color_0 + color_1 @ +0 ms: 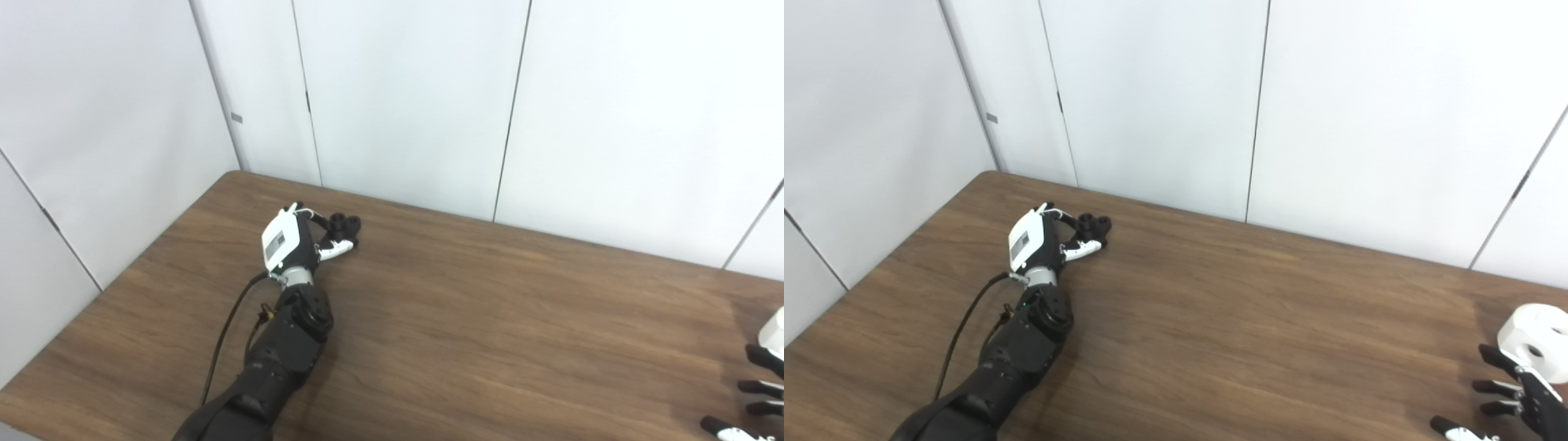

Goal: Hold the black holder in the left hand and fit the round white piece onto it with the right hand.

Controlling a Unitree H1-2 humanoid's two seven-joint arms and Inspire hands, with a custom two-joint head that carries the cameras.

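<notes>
Far back on the left, the left hand's (1038, 242) fingers (1084, 249) curl around the small black knobbed holder (1093, 225), which sits on the brown wood-grain table (1249, 318) near its rear edge; whether they truly grip it is unclear. Well apart, at the right edge, the right hand (1516, 392) is spread open just before the round white piece (1540, 334), fingertips near it.

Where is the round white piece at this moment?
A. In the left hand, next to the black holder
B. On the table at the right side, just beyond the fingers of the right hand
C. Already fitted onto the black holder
B: the round white piece lies on the table just past the right hand, far from the black holder at the left hand.
</notes>
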